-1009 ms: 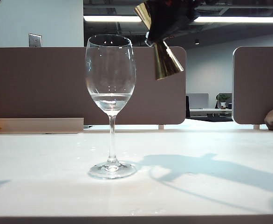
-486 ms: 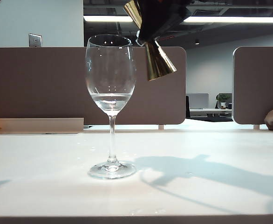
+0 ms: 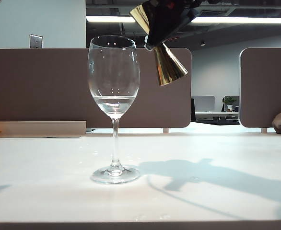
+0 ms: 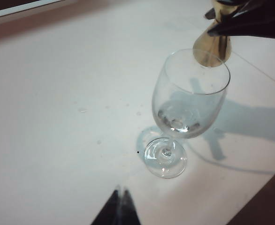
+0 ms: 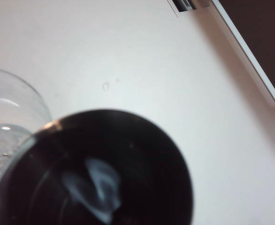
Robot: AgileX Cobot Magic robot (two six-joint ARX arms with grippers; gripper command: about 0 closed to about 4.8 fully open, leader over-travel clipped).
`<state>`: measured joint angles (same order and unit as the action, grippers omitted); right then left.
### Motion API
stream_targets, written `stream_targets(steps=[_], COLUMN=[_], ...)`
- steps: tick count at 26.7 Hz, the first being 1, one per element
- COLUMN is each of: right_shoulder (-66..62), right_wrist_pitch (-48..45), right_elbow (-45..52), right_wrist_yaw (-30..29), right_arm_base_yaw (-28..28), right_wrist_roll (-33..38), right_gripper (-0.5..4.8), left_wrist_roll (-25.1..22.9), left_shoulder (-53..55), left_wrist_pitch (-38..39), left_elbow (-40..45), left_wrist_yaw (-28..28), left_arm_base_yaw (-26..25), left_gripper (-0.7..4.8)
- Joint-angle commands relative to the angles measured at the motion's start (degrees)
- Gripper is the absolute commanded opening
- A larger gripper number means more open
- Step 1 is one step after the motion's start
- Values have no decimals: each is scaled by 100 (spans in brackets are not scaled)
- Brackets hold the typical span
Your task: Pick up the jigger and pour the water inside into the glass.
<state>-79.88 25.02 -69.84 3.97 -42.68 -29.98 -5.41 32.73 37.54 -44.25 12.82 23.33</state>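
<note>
Right gripper: clenched on shiny gold hourglass jigger, now tipped further over, beside tall clear stemmed glass. Water sits in the bowl; pour not yet finished. Left gripper: idle, state unclear.

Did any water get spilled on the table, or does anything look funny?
A few tiny droplets dot the table near the glass, like small splashes. The right pincer holds the jigger tilted beside the rim. The glass stands upright with water in it.
</note>
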Motion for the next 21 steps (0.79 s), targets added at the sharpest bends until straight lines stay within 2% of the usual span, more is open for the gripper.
stream_targets(steps=[1, 4, 14, 21], right_shoulder=[-42, -92, -212, -232], right_wrist_pitch=[-83, -109, -116, -107], right_elbow=[-39, -39, -42, -42], right_wrist_yaw=[59, 223, 426, 715], right_arm_base_yaw=[-76, -229, -289, -295], right_wrist_roll=[-199, -490, -675, -1368], right_gripper=[16, 16, 16, 16], left_wrist_roll=[-17, -17, -15, -15], left_shoulder=[0, 0, -2, -2], left_wrist_pitch=[-35, -37, -35, -33], left_elbow=[-20, -20, -20, -20], left_wrist_yaw=[4, 2, 2, 2], left_arm_base_yaw=[7, 7, 4, 4], left_gripper=[-5, -5, -5, -5])
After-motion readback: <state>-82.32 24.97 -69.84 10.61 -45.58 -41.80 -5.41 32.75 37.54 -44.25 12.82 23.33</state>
